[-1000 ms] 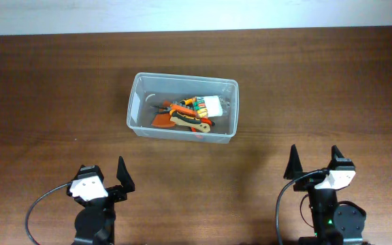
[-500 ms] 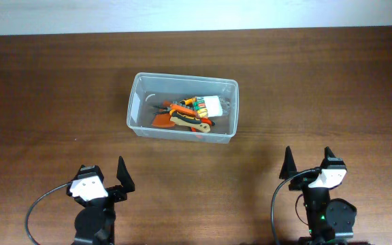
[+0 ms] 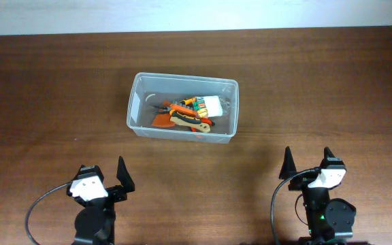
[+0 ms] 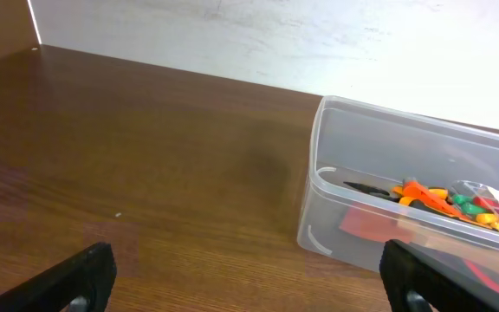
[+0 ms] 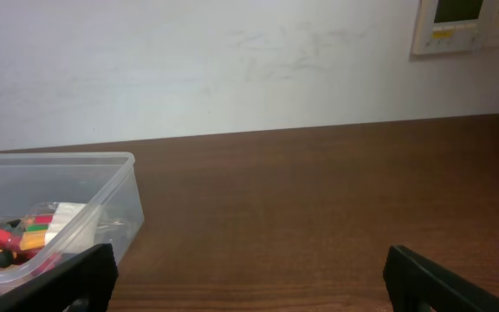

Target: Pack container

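Note:
The clear bluish container stands on the brown table, back of centre. Inside it lie orange-handled pliers, a small white box of coloured bits and other orange tools. It also shows in the left wrist view and in the right wrist view. My left gripper is open and empty near the front left edge, well short of the container. My right gripper is open and empty near the front right edge. The open jaws show in the left wrist view and the right wrist view.
A white wall runs behind the table's far edge, with a wall panel at the upper right. Bare brown tabletop lies around the container on all sides.
The right arm has come down slightly and shifted a little left over the last second. The left arm and the container have not moved.

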`<state>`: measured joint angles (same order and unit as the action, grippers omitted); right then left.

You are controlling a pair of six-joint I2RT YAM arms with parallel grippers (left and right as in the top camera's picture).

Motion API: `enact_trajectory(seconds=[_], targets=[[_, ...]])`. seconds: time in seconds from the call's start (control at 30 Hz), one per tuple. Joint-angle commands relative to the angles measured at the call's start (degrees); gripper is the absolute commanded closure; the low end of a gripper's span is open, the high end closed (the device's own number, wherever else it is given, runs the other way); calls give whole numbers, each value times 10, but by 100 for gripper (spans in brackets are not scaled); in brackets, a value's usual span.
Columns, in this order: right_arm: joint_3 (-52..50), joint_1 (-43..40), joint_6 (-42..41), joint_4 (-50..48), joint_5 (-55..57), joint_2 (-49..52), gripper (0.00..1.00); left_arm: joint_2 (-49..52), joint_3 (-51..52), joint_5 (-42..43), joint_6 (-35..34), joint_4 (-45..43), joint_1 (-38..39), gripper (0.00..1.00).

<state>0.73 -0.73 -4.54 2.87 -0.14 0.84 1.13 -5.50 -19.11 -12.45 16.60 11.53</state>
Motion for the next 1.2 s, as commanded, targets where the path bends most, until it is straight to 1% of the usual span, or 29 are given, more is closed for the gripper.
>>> enact_trajectory(seconds=[0.0, 0.1, 1.17], targets=[[-4, -4, -3, 0, -6, -6, 1, -3, 2, -2, 5, 1, 2, 1], [-4, -4, -3, 16, -5, -6, 1, -3, 2, -2, 5, 1, 2, 1], [-4, -4, -3, 16, -5, -5, 1, -3, 2, -2, 5, 1, 2, 1]])
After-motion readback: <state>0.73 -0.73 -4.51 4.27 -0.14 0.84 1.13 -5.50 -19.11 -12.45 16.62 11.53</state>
